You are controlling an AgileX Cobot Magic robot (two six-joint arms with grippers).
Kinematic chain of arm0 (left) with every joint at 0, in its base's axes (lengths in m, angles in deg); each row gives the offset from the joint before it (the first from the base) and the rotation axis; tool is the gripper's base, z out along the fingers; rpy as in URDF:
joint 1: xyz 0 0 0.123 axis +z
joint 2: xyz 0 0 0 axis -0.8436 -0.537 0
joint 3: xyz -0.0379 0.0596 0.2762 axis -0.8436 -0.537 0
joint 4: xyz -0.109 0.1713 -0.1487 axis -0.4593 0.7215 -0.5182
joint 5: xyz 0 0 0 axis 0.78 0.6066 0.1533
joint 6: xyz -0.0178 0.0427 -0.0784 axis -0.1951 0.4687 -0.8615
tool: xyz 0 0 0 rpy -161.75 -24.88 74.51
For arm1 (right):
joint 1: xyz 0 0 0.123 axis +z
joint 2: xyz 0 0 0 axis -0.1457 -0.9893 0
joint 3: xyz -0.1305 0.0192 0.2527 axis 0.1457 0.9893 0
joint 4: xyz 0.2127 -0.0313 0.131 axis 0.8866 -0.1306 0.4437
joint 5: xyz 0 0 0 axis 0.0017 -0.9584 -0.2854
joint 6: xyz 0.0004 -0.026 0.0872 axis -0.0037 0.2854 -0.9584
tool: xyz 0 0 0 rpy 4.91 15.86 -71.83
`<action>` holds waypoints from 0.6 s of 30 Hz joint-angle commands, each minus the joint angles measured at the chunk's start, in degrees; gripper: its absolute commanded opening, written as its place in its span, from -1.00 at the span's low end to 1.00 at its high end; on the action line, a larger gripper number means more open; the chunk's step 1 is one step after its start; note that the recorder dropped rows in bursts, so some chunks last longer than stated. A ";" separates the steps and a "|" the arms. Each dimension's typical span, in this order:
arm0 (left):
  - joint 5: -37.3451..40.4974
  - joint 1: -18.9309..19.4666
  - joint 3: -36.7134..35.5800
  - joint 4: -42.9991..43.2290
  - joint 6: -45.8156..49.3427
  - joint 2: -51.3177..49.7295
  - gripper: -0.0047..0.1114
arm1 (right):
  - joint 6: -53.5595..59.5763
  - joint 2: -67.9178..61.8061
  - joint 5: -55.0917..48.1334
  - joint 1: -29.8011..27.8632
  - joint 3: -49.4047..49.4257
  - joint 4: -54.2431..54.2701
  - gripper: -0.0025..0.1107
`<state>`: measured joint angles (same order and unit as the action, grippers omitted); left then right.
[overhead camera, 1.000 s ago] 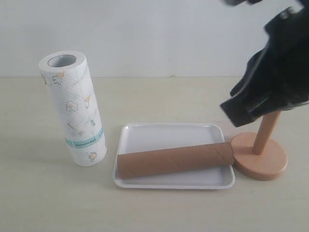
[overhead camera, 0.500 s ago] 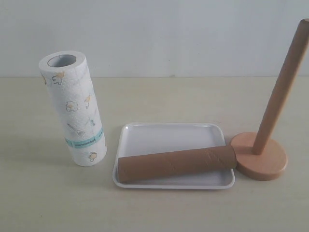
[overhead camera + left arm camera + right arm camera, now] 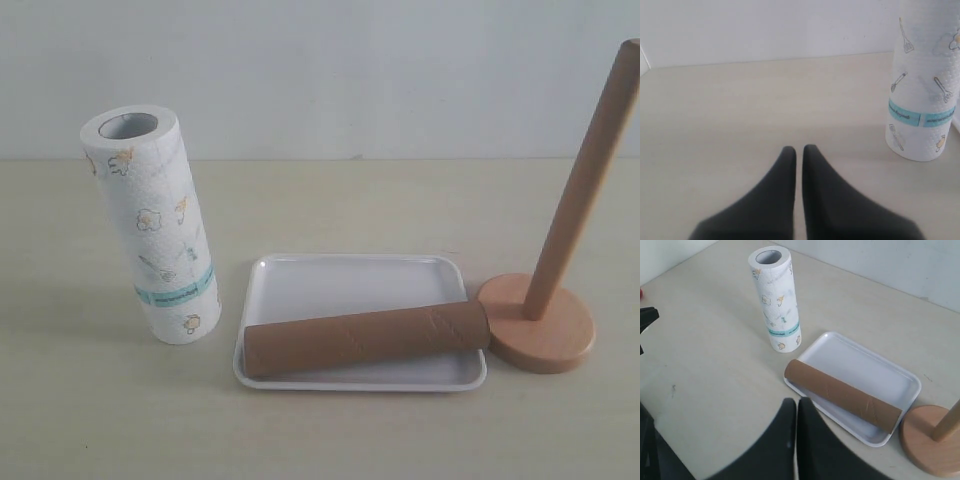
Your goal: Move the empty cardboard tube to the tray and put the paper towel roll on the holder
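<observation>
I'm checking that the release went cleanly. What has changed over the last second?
The right arm, which hung in front of the holder a second ago, has left the exterior view. The right gripper is now pulled back, jaws together, holding nothing. The empty cardboard tube lies free in the tray, perhaps rolled very slightly toward its front rim. The paper towel roll stays upright beside the tray, and the holder's post stays bare.

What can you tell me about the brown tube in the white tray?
The tube is plain brown cardboard with faint spiral seams. It lies on its side, slanted across the near side of the white tray, nearly spanning its width. Its right end pokes past the rim beside the wooden stand's round base; whether they touch is unclear.
</observation>
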<state>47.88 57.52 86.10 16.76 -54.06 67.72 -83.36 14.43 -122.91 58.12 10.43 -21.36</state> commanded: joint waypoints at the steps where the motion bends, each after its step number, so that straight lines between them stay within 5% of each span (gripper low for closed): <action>1: -0.76 0.05 -0.18 -0.65 -0.06 0.15 -0.85 | 0.15 0.27 0.21 -0.12 -0.05 0.22 -0.96; 7: -0.76 0.05 -0.18 -0.65 -0.06 0.15 -0.85 | 2.52 2.06 3.16 -3.67 1.47 -1.66 -0.96; 14: -0.76 0.05 -0.18 -0.65 -0.06 0.15 -0.85 | 2.74 11.81 27.05 -16.45 19.39 -5.16 -0.96; 18: -0.76 0.05 -0.18 -0.65 -0.06 0.15 -0.85 | 2.74 18.13 32.13 -22.60 29.02 -7.01 -0.96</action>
<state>47.88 57.52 86.10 16.76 -54.06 67.72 -81.01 28.72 -95.44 39.33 33.68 -26.70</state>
